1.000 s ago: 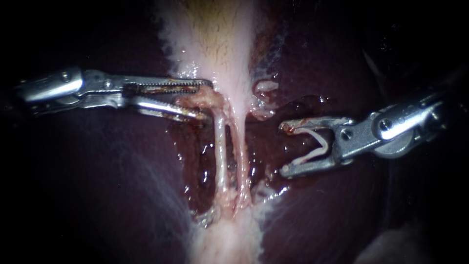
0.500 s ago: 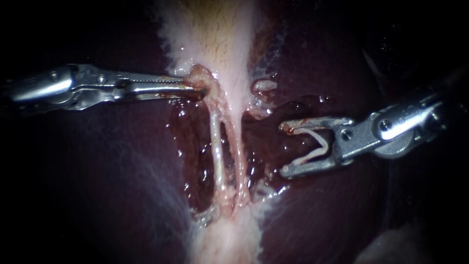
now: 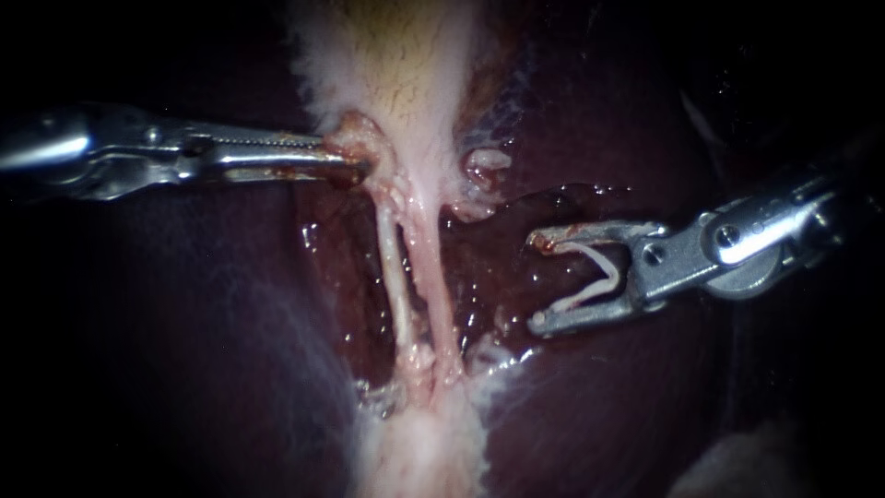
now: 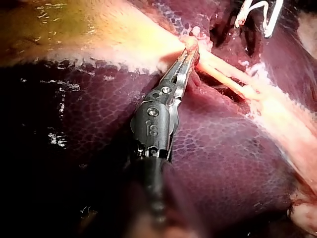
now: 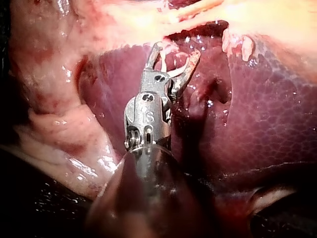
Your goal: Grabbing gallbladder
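- Endoscope view: gallbladder (image 3: 396, 65) is the pale, faintly yellow sac at the far middle. It narrows into two thin tubes (image 3: 395, 277) that run nearward over the dark liver (image 3: 184, 323).
- left instrument (image 3: 348, 159) comes in from the left. Its jaws are pressed together, pinching a pink nub of tissue on the left edge of the gallbladder's narrow end.
- Left wrist view agrees: the tissue is caught between both jaws near the tips, not just lying against them.
- right instrument (image 3: 539, 282) sits to the right of the tubes, apart from them. Its jaws stand spread with a white clip (image 3: 590, 272) seated between them, a leg against each jaw.
- Handling, my guess: the sac is soft, thin-walled, wet and slippery. It is light but tethered to the liver and tubes, so it should stretch rather than lift free.
- Best hold looks like the thicker neck tissue where the left jaws sit, taken with a full bite. Avoid the tubes and the thin body wall, which could tear or leak.
- Risk: the bite is small and near the tips, so it may slip under pull.
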`<state>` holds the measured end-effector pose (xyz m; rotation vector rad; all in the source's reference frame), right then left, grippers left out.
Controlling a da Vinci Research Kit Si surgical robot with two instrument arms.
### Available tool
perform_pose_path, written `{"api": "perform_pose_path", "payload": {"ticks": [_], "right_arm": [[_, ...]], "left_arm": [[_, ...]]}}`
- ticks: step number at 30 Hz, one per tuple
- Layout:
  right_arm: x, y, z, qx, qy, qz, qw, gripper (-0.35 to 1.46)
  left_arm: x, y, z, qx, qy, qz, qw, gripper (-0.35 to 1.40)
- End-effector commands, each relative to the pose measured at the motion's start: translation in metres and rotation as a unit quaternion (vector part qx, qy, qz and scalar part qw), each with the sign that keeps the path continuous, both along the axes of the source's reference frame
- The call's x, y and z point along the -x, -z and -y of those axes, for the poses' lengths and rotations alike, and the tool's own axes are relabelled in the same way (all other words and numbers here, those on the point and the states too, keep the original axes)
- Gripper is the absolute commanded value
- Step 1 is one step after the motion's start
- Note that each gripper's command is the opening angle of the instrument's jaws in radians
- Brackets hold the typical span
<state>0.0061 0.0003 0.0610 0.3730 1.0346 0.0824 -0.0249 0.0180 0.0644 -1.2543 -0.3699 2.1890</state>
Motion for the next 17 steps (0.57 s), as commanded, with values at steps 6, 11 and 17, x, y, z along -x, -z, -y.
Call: {"api": "perform_pose_path", "payload": {"ticks": [6, 11, 17], "right_arm": [[0.0000, 0.0000, 0.0000, 0.000, 0.000, 0.000, 1.0000, 0.50], [0.0000, 0.0000, 0.0000, 0.000, 0.000, 0.000, 1.0000, 0.50], [0.0000, 0.0000, 0.0000, 0.000, 0.000, 0.000, 1.0000, 0.50]], "left_arm": [[-0.0002, 0.0023, 0.0000, -0.001, 0.006, 0.008, 0.9999, -0.35], [-0.0001, 0.0023, 0.0000, 0.000, 0.006, 0.008, 0.9999, -0.35], [-0.0001, 0.0021, 0.0001, 0.000, 0.006, 0.008, 1.0000, -0.35]]}}
